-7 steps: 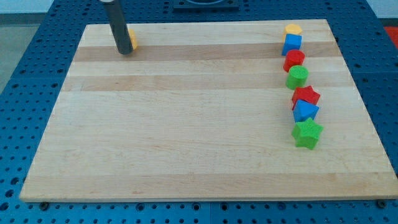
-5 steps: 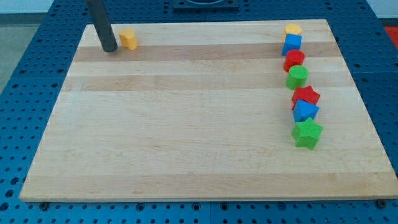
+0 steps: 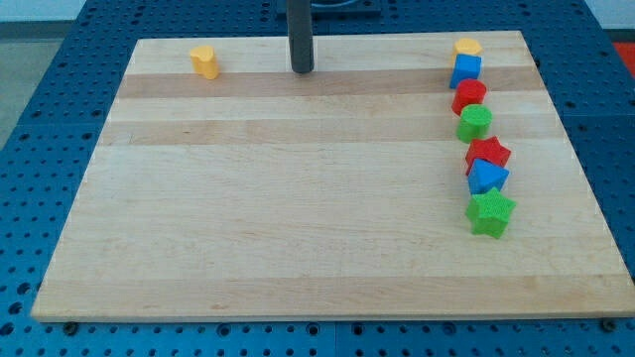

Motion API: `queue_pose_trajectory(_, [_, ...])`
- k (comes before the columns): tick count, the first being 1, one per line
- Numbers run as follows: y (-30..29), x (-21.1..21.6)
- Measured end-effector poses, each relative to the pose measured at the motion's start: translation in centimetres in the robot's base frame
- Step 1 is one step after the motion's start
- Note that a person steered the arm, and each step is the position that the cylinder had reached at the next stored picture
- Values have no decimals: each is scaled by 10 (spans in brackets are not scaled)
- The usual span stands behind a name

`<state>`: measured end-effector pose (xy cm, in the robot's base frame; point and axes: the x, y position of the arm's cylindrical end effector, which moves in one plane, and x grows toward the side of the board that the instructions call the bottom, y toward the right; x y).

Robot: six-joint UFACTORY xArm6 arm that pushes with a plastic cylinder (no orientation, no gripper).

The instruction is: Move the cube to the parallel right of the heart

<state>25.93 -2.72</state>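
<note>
Blue cube (image 3: 466, 69) is parked near the top right corner in the column of blocks, untouched, while my tip (image 3: 302, 69) (plain rod, nothing pinched) has been swung from beside the yellow heart (image 3: 204, 61) toward it, so pushing hasn't started.

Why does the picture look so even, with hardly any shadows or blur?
Camera view: soft overhead light, only faint shadows beside the green star block and my tip; the pale wooden board shows no glare; the whole camera view is sharp, the dark rod included.
</note>
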Motion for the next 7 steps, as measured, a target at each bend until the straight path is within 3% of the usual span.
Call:
queue_pose_trajectory(3, [257,-35])
queue_pose_trajectory(4, [297,-35])
queue_pose_trajectory(5, [335,-4])
queue_pose_trajectory(6, [292,46])
queue_pose_trajectory(7, [218,45])
